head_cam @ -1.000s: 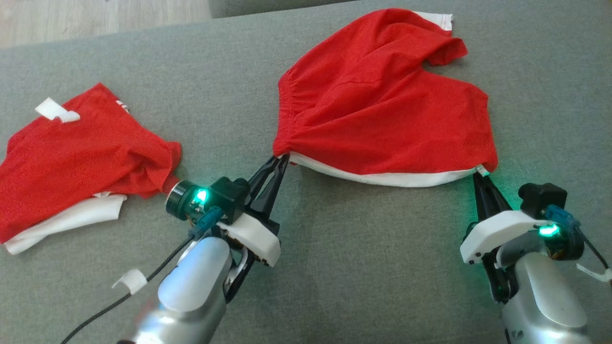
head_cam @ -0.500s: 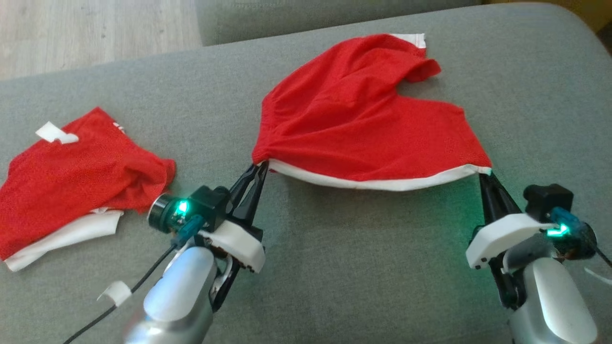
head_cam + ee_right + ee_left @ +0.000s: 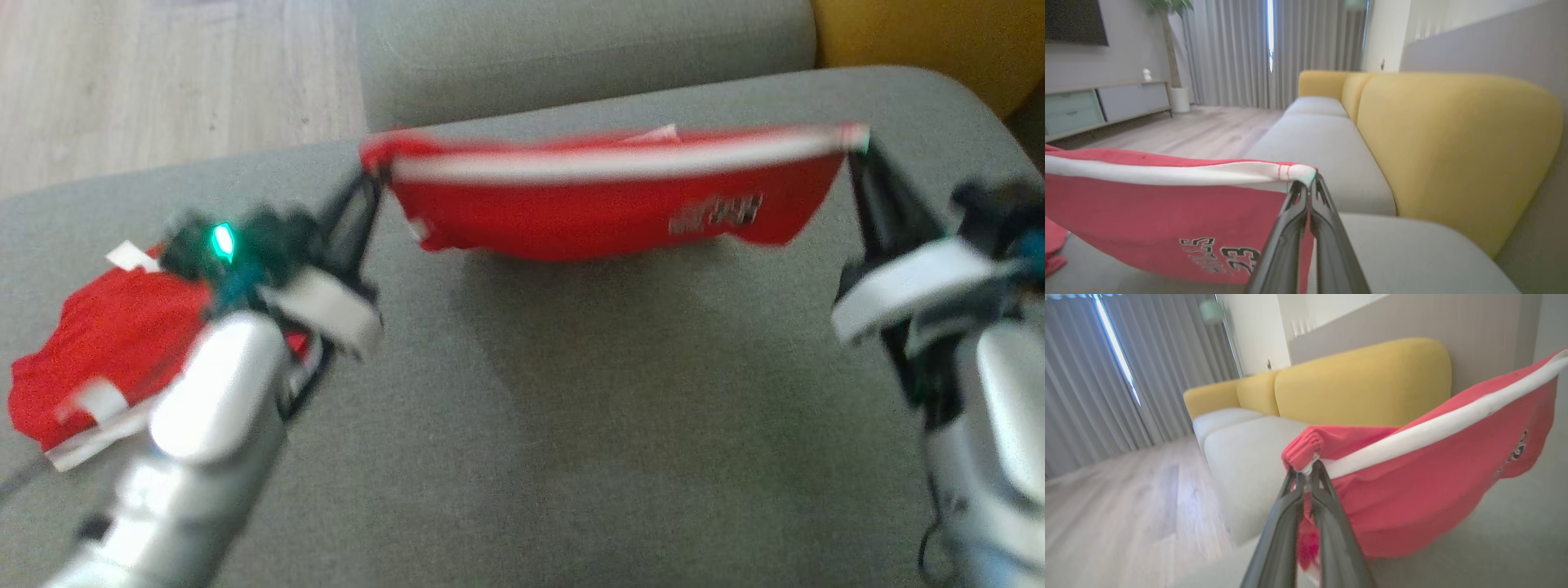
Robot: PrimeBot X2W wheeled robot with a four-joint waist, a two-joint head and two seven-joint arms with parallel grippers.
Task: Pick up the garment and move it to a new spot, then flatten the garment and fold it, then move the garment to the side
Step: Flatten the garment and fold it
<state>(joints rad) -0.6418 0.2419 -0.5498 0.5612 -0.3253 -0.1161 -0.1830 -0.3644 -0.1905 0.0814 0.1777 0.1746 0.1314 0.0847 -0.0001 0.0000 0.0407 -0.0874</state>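
At my far left a second red piece [image 3: 98, 351] lies crumpled on the grey seat cushion [image 3: 571, 425], partly behind my left forearm [image 3: 212, 392]; I take it to be no part of this step. Next comes my left gripper [image 3: 1306, 475], its fingers pinched tight on the gathered left corner of the garment [image 3: 604, 216], right where the white band [image 3: 612, 163] begins. From there the garment hangs stretched sideways in the air, band uppermost. The red cloth droops below the band with the printed lettering [image 3: 714, 214] facing me, and its lower edge looks clear of the cushion, though the head view is blurred. At the right end my right gripper [image 3: 1306, 183] is clamped on the other corner of the band, with the yellow backrest [image 3: 1453, 143] beyond it. So I judge the pick-up done and the carry to a new spot under way. Left to do: lay it down, flatten it, fold it, and shift it to the side; none of that shows as begun
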